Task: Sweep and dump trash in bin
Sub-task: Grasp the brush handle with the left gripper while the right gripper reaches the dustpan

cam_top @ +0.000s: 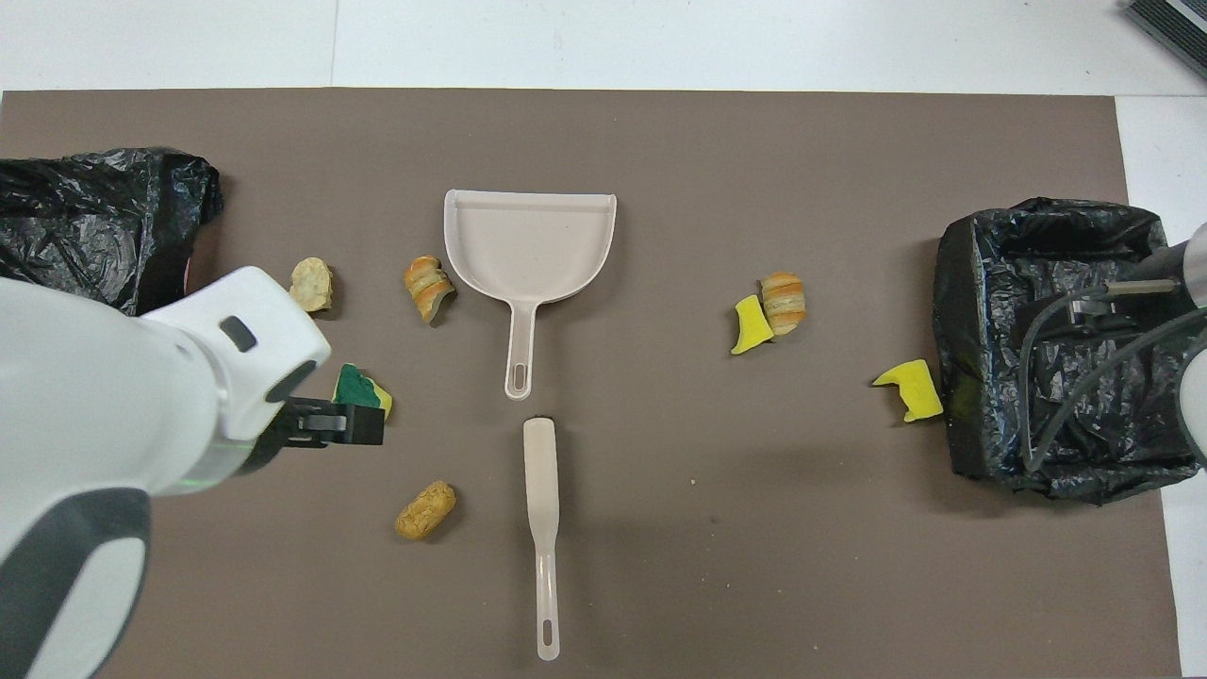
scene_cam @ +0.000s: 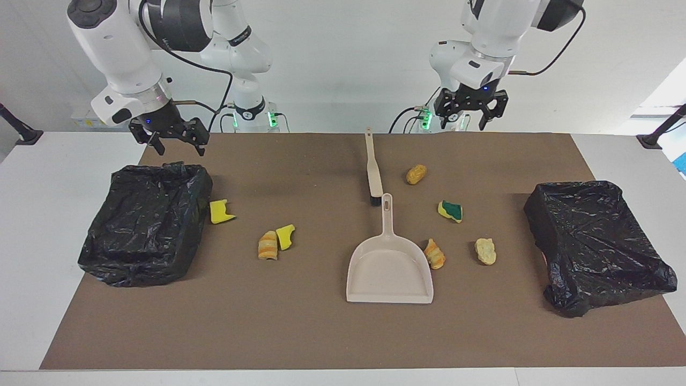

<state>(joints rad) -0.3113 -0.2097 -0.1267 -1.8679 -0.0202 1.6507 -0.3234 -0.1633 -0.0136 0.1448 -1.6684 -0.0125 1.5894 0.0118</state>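
Several trash scraps lie on the brown mat: a yellow sponge piece against the black bin, a croissant touching another yellow piece, a croissant beside the beige dustpan, a pale bread chunk, a green-topped sponge and a tan pastry. The beige brush lies in line with the dustpan's handle. My left gripper hangs open, high over the mat around the green-topped sponge. My right gripper waits open over the bin's edge.
A second black-bagged bin stands at the left arm's end of the mat. In the overhead view my left arm covers part of this bin and of the green-topped sponge. Bare white table rings the mat.
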